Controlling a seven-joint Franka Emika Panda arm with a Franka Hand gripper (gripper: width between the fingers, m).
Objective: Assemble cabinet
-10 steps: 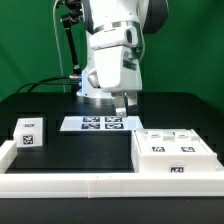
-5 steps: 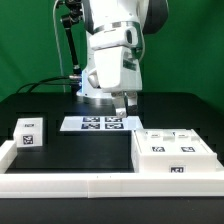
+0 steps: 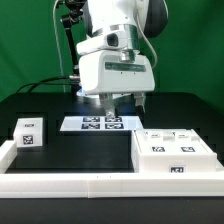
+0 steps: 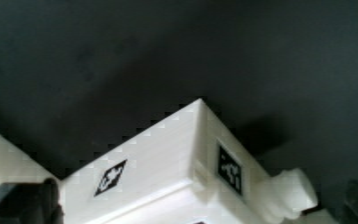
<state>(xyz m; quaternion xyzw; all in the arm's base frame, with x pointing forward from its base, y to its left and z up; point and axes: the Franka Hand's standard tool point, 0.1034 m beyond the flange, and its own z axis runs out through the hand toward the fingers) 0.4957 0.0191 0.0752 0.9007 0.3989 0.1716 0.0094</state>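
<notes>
The large white cabinet body point(image 3: 175, 152) with several tags on top lies at the exterior view's right, on the black table. A small white tagged block point(image 3: 28, 133) sits at the left. My gripper point(image 3: 122, 99) hangs open and empty above the far middle of the table, touching nothing. In the wrist view a white tagged part point(image 4: 167, 165) shows one corner with a tag on each of two faces. My gripper point(image 4: 179, 208) shows only as dark finger edges at either side. I cannot tell which part this is.
A low white rail point(image 3: 90, 183) runs along the table's front edge and up the left side. Black cables point(image 3: 68, 60) hang behind the arm against the green backdrop. Bare black tabletop point(image 3: 85, 150) lies between the small block and the cabinet body.
The wrist has turned about its axis, so the hand now faces the exterior camera broadside. The gripper stays above the table. The parts on the table have not moved.
</notes>
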